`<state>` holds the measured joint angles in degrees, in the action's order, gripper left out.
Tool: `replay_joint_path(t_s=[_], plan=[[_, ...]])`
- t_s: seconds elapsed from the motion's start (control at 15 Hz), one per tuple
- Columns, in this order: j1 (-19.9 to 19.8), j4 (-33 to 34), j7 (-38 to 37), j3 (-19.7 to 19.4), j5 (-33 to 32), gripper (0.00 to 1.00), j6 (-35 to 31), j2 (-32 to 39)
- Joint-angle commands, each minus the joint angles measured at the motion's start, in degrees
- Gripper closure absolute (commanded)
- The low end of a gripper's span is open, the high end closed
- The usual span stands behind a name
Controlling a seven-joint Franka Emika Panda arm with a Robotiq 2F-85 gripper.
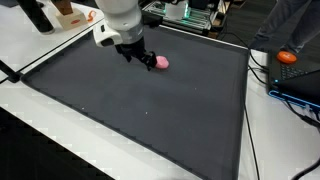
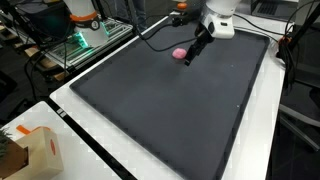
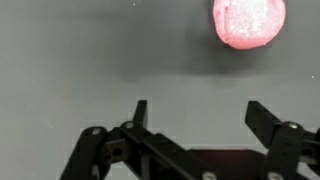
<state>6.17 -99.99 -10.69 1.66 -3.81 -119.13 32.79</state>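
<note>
Where the wrist view looks down, the gripper [image 3: 195,112] shows both fingers spread wide over bare black mat [image 3: 80,60], with nothing held. In both exterior views the fingers merge into one dark shape.

Item: pink ball [image 3: 248,22], on the mat just beside the gripper, ahead of one fingertip and clear of it. Roundish, with no long axis or pointing end discernible.

Also: cardboard box [image 2: 35,150], well apart from the gripper, seen in an exterior view only.

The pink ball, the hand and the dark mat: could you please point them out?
pink ball [image 3: 249,22], wrist view, its middle.
hand [image 3: 197,107], wrist view, midway between its fingertips.
dark mat [image 1: 150,120], in an exterior view, a bare part.
</note>
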Motion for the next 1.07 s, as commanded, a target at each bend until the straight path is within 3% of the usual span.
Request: replay_joint_path(t_s=[0.0, 0.6, 1.0], plan=[[-1.9, -6.8, -4.5, -0.9, 5.5, 0.00, 1.0, -5.0], [-6.2, -18.4, -13.2, -3.5, 19.8, 0.00, -2.0, -12.5], [-6.3, -24.7, -20.1, -5.3, 22.7, 0.00, -5.3, -15.6]])
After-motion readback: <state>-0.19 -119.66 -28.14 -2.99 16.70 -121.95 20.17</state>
